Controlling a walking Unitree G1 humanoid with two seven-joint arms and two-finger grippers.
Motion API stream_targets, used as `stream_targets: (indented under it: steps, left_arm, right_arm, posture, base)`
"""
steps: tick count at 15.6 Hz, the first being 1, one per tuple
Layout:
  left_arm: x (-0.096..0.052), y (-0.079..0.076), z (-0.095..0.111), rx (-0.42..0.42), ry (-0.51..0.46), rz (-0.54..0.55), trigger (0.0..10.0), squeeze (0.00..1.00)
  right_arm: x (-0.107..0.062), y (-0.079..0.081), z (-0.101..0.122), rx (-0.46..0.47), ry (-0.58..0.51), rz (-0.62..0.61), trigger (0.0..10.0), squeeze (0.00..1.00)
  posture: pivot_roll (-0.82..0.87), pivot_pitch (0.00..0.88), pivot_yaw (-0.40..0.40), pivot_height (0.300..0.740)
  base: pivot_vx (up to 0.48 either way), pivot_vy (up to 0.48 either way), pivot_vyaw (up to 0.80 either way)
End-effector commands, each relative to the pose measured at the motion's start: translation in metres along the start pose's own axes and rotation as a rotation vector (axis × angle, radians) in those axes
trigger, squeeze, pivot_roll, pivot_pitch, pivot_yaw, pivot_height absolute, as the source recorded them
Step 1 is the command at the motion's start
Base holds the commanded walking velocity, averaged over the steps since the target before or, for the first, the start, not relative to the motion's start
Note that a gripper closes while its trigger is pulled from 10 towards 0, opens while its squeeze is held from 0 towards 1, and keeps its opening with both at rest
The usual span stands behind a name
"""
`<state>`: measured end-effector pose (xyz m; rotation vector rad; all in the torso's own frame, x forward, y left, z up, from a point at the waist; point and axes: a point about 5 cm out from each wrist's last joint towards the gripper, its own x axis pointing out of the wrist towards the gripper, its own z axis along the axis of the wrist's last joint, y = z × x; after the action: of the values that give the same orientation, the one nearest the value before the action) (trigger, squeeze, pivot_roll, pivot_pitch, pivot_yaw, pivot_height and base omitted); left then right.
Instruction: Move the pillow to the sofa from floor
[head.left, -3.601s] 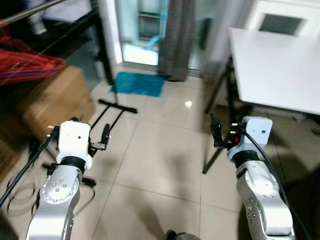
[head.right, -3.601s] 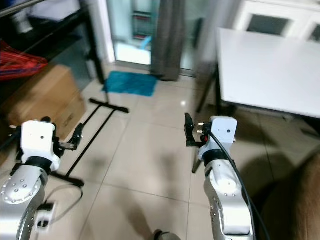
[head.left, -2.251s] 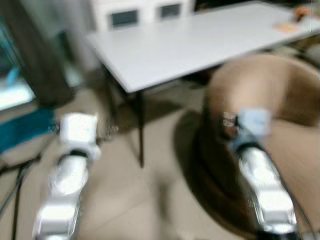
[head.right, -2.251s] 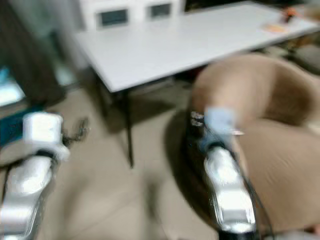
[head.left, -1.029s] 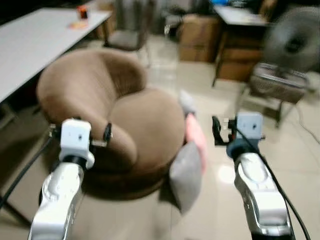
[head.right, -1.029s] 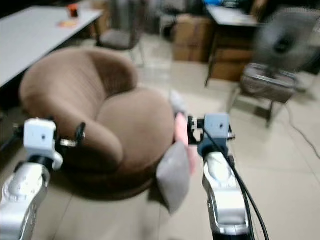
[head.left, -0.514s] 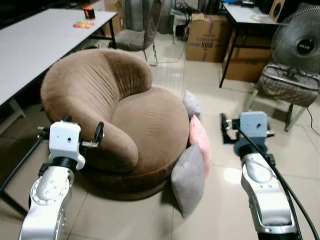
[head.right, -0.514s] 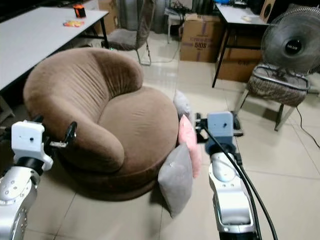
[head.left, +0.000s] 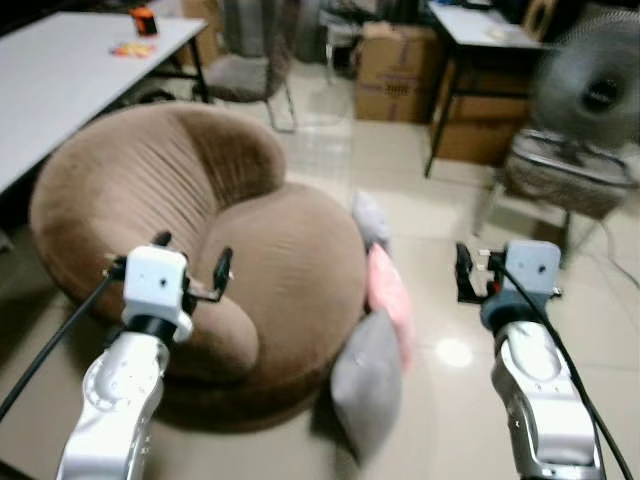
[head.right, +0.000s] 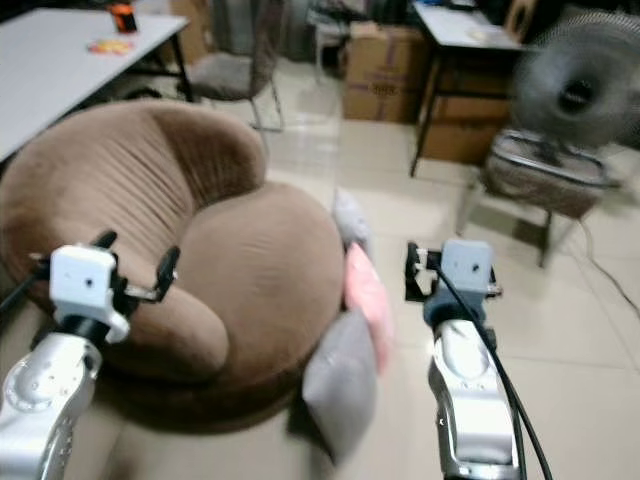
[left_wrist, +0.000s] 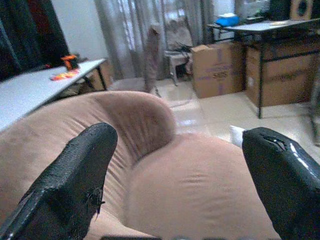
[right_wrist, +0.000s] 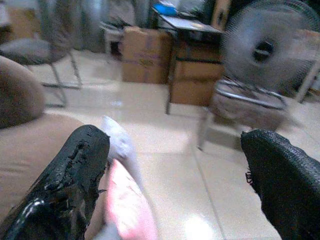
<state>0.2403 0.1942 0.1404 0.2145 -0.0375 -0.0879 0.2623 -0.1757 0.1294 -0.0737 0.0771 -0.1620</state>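
Observation:
A round brown sofa (head.left: 200, 220) stands on the tiled floor in front of me. Three pillows lean against its right side on the floor: a grey pillow (head.left: 365, 385) nearest, a pink pillow (head.left: 390, 295) behind it, and a smaller grey pillow (head.left: 370, 218) farthest. My left gripper (head.left: 192, 262) is held up over the sofa's near armrest, open and empty, and the left wrist view looks across the sofa seat (left_wrist: 190, 185). My right gripper (head.left: 470, 272) hangs open and empty to the right of the pink pillow (right_wrist: 125, 205), apart from it.
A white table (head.left: 70, 60) stands at the left behind the sofa. Cardboard boxes (head.left: 395, 65) sit under a dark desk (head.left: 480, 30) at the back. A standing fan (head.left: 590, 95) and a padded chair (head.left: 565, 175) are at the right. Bare tiled floor (head.left: 440, 350) lies between pillows and chair.
The camera has swung from a doorway past the white table to the sofa, and in the last half second shifted a little more with blur. Both grippers stay open.

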Motion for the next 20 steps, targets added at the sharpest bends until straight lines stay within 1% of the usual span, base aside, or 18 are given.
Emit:
stream_targets:
  steps: [1,4,8,11,12,13,16,17,18,20]
  left_arm:
    - [-0.0004,0.0016,-0.0004,0.016,0.004,-0.003,10.0,0.0]
    - [-0.0011,-0.0041,-0.0019,0.017,0.006,-0.026,10.0,0.0]
    - [-0.0002,-0.0052,-0.0028,0.021,0.006,-0.039,10.0,0.0]
    - [0.0006,-0.0049,-0.0043,0.024,0.01,-0.041,10.0,0.0]
    - [0.0006,-0.0053,-0.0052,0.004,0.012,-0.036,10.0,0.0]
    - [0.0007,-0.0056,-0.008,0.012,0.03,-0.036,10.0,0.0]
    - [0.003,-0.0049,-0.0064,0.039,0.015,-0.042,10.0,0.0]
    - [0.0039,-0.004,-0.0041,0.061,-0.002,-0.042,10.0,0.0]
    - [0.0043,-0.0039,-0.0035,0.065,-0.005,-0.043,10.0,0.0]
    - [0.0049,-0.004,-0.0031,0.065,-0.006,-0.047,10.0,0.0]
  right_arm:
    - [-0.0023,0.0062,0.0031,0.025,-0.007,0.035,10.0,0.0]
    - [-0.0053,0.007,0.0016,0.083,0.008,0.036,10.0,0.0]
    - [-0.0074,0.0079,0.0022,0.085,0.006,0.037,10.0,0.0]
    - [-0.0091,0.0095,0.0024,0.099,0.012,0.042,10.0,0.0]
    - [-0.0089,0.0095,0.0029,0.101,0.012,0.044,10.0,0.0]
    - [-0.0084,0.0095,0.0038,0.104,0.009,0.051,10.0,0.0]
    - [-0.0066,0.0097,0.0055,0.091,0.008,0.058,10.0,0.0]
    - [-0.0061,0.0106,0.0061,0.102,0.007,0.06,10.0,0.0]
    - [-0.0058,0.0105,0.0063,0.104,0.007,0.059,10.0,0.0]
    - [-0.0053,0.0105,0.0066,0.11,0.009,0.054,10.0,0.0]
  posture:
    - [-0.06,0.0,0.005,0.74]
    - [-0.06,0.0,0.006,0.74]
    - [-0.07,0.0,0.01,0.74]
    - [-0.07,0.0,0.012,0.74]
    - [-0.07,0.0,0.012,0.74]
    - [-0.07,0.0,0.011,0.74]
    - [-0.07,0.0,0.005,0.74]
    - [-0.07,0.0,0.002,0.74]
    - [-0.07,0.0,0.002,0.74]
    - [-0.07,0.0,0.002,0.74]
  base:
    - [0.371,0.0,-0.8]
    - [0.364,0.0,0.0]
    - [0.344,0.0,-0.8]
    - [0.311,0.0,0.0]
    - [0.0,0.0,0.0]
    - [0.0,0.0,0.0]
    - [0.0,0.0,0.0]
    - [0.0,0.0,-0.78]
    - [0.0,0.0,-0.78]
    - [0.0,-0.457,-0.78]
